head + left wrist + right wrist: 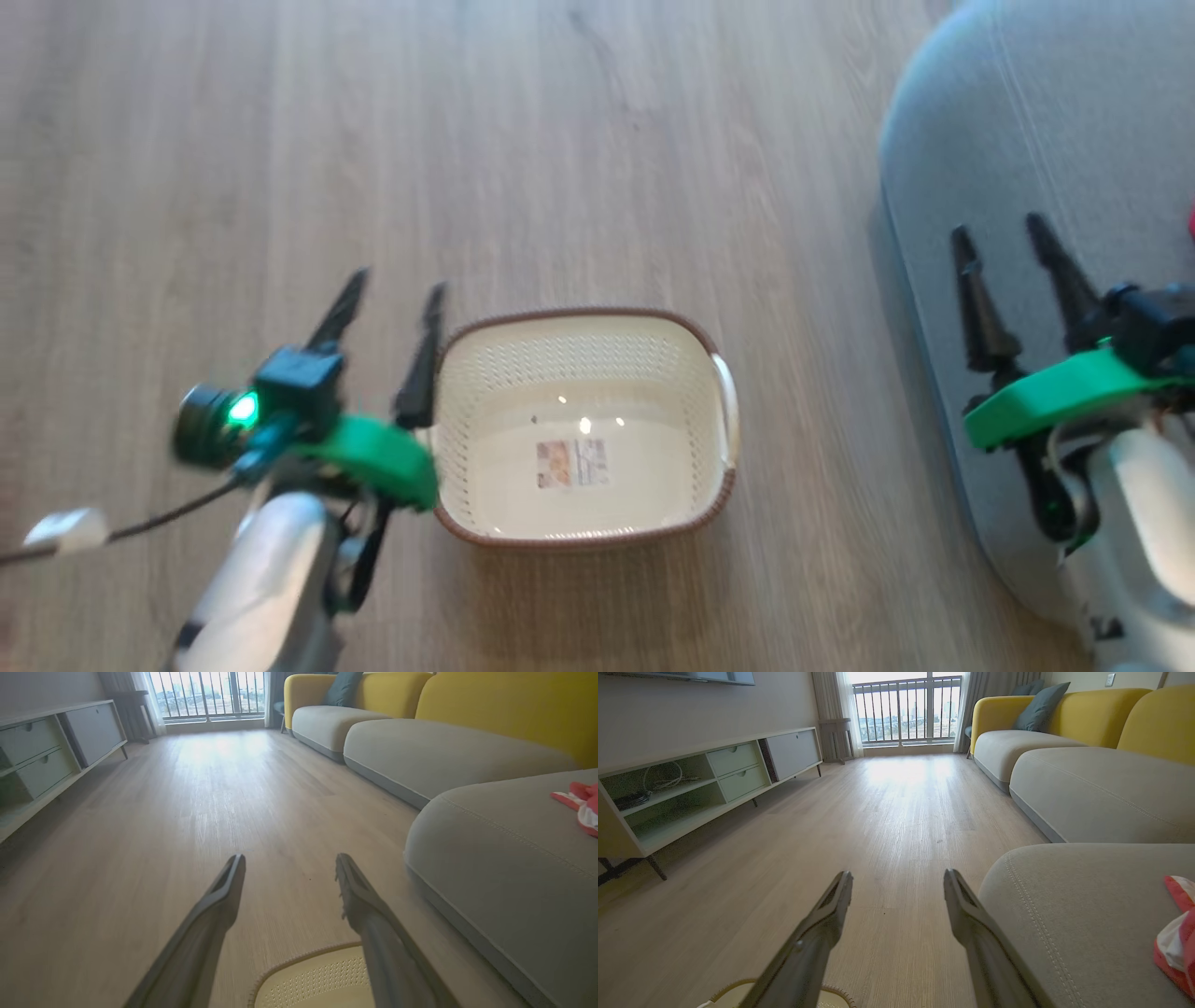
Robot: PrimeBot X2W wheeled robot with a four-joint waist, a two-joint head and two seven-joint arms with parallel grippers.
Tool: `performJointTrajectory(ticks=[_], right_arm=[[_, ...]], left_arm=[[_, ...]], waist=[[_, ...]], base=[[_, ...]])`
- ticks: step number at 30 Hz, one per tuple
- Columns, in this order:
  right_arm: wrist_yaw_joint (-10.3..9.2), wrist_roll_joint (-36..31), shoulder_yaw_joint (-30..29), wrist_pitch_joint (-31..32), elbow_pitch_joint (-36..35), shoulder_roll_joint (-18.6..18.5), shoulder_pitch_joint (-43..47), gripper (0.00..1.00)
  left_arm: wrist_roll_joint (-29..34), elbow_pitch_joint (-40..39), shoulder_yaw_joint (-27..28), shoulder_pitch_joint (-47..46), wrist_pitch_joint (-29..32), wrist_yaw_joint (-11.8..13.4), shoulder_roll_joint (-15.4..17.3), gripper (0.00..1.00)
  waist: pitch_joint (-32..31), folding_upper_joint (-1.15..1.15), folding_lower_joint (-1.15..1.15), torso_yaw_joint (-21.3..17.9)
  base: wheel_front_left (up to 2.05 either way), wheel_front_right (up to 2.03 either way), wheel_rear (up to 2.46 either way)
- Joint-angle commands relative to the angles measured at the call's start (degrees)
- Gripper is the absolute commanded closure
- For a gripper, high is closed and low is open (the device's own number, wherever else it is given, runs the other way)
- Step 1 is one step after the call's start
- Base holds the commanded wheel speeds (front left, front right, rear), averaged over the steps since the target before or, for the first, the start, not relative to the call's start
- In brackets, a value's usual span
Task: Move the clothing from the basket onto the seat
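1. Left pincer [399,283]: fingers spread wide, gripping nothing, just beside the left rim of the basket [574,364].
2. Right pincer [997,228]: spread wide, gripping nothing, over the edge of the seat [1027,121].
3. Basket: upright on the wood floor [280,140], inner label [571,463] exposed.
4. Clothing [1178,933]: red-and-white fabric lying on the seat, well apart from the basket.

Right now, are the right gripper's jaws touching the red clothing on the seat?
Apart. The right wrist view shows the right gripper open, with bare grey seat between its jaws and the clothing.
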Motion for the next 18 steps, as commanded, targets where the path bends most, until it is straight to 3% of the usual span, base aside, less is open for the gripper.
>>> performJointTrajectory(ticks=[1,9,18], right_arm=[[-0.01,0.1,1.6,-0.5,-2.0,0.1,0.7,0.0],[-0.01,-1.3,3.4,-0.5,-1.9,3.3,4.4,0.0],[-0.01,-2.7,2.5,-0.5,-0.7,4.8,8.0,0.0]], left_arm=[[-0.2,-1.4,3.9,0.3,-0.5,0.7,1.3,0.0],[1.8,-1.1,15.5,11.5,-0.5,1.7,-0.3,0.0],[5.2,-3.1,21.5,17.6,-0.5,1.0,-3.4,0.0]], waist=[[-2.5,0.0,0.01,2.3],[-7.5,0.0,0.01,4.4],[-9.9,0.0,0.01,3.9]], base=[[0.0,0.0,0.0],[0.0,0.0,0.0],[0.0,0.0,0.0]])
